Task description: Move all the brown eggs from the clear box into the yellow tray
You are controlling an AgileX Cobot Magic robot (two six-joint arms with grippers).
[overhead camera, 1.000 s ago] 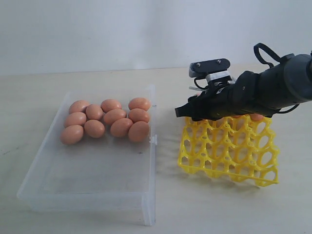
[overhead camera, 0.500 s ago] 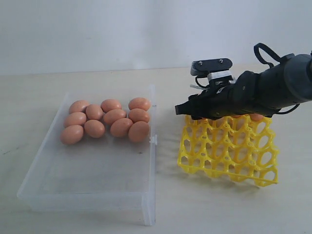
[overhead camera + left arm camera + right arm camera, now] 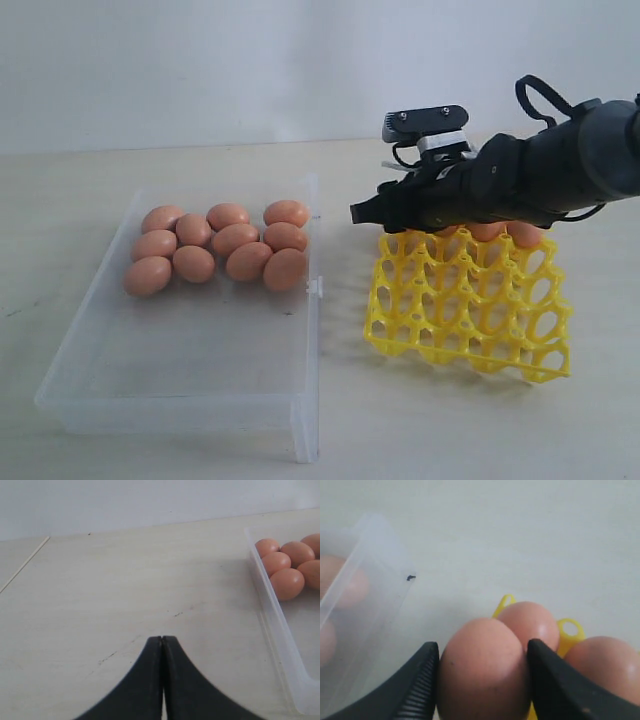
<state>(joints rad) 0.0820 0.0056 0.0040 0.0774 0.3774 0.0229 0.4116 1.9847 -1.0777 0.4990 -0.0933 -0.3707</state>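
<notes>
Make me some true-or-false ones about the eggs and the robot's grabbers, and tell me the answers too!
1. The clear box has brown eggs in it. True.
2. Every cup of the yellow tray holds an egg. False: most cups are empty, and eggs show only along its far row.
3. The left gripper is holding an egg. False: its jaws are shut together with nothing between them, over the bare table beside the box.
4. One egg sits between the fingers of the right gripper. True.
</notes>
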